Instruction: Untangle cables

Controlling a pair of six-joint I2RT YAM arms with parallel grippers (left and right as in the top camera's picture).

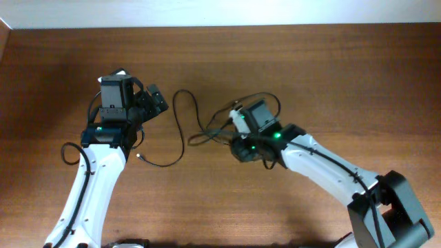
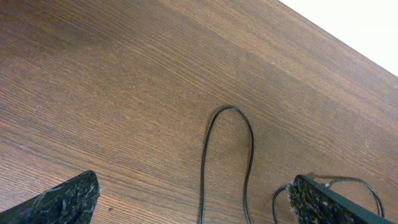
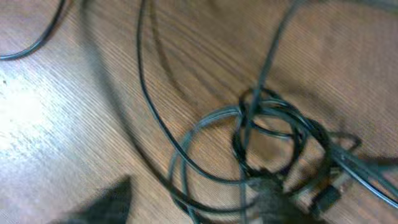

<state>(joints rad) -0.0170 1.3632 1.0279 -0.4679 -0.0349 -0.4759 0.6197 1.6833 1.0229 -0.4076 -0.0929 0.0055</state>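
Plainly one tangle of cables (image 1: pixel 213 131), two grippers: left gripper (image 1: pixel 156 100) spread wide, right gripper (image 1: pixel 233 127) unclear.

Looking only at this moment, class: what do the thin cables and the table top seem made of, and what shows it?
The cables look like black rubbery plastic sheathing with a slight sheen; they bend in soft loops. The table looks like wood or wood-look laminate, brown, matte; fine grain lines show, but not which.
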